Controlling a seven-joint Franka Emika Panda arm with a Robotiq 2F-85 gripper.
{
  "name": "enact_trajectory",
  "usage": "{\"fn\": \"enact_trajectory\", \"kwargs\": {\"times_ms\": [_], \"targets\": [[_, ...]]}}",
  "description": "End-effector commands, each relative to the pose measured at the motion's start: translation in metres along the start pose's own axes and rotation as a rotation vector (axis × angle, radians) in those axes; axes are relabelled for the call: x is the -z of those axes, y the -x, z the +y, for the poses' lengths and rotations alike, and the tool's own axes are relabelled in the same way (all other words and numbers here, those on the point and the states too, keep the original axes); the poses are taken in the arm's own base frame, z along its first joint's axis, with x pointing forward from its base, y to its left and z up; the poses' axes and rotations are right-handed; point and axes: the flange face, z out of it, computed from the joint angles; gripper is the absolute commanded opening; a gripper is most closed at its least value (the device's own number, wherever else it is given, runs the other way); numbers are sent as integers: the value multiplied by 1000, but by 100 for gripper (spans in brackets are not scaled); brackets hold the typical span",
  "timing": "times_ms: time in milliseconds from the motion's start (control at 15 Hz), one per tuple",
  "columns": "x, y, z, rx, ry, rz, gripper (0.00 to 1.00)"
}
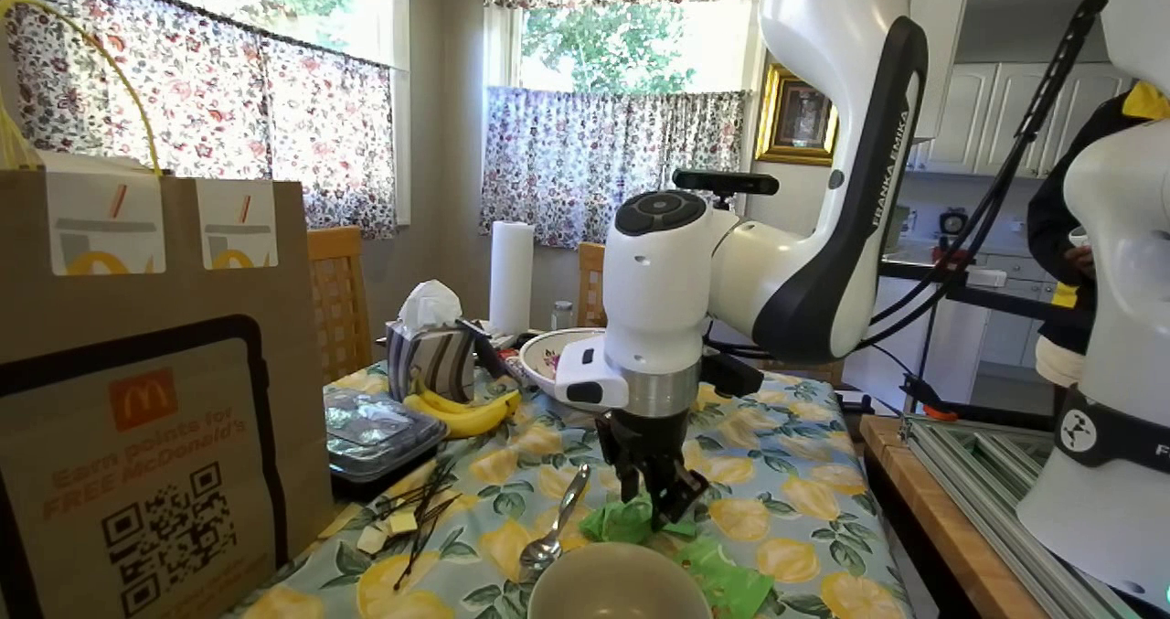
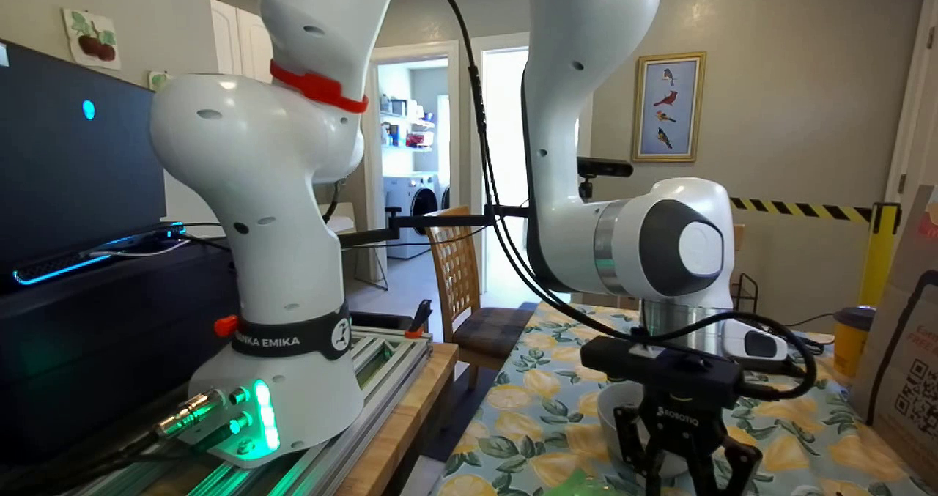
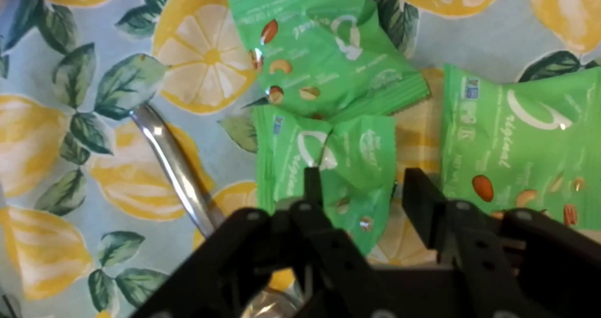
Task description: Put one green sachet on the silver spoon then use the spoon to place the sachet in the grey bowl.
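In the wrist view, my gripper [image 3: 365, 182] is over a green sachet [image 3: 286, 158], its jaws partway together. The left finger [image 3: 313, 186] overlaps the packet's face; a gap shows between the packet and the right finger [image 3: 425, 205]. Two like sachets lie around it, one above [image 3: 338, 59] and one to the right [image 3: 521, 139]. The silver spoon [image 3: 176, 167] rests on the cloth left of them, its bowl partly hidden by my gripper. In an exterior view, the grey bowl [image 1: 620, 587] stands in front of the sachets, cut by the frame's lower edge.
On the lemon-print tablecloth [image 1: 786, 518] are bananas [image 1: 466, 413], a clear-lidded container [image 1: 379, 432], a tissue box [image 1: 430, 358] and a white patterned bowl [image 1: 541, 354]. Dark thin sticks [image 1: 422, 500] and yellow pieces [image 1: 388, 529] lie left of the spoon. A paper bag [image 1: 155, 372] stands nearby.
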Motion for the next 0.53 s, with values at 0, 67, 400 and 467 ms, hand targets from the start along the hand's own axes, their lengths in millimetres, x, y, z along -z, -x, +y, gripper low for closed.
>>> {"fn": "enact_trajectory", "kwargs": {"times_ms": [0,67,400,467], "targets": [[-12,-7,2,0,1,-24,18],[-13,-7,2,2,-1,-27,11],[-10,-6,3,-4,6,-31,0],[-3,-4,3,-13,25,-29,0]]}}
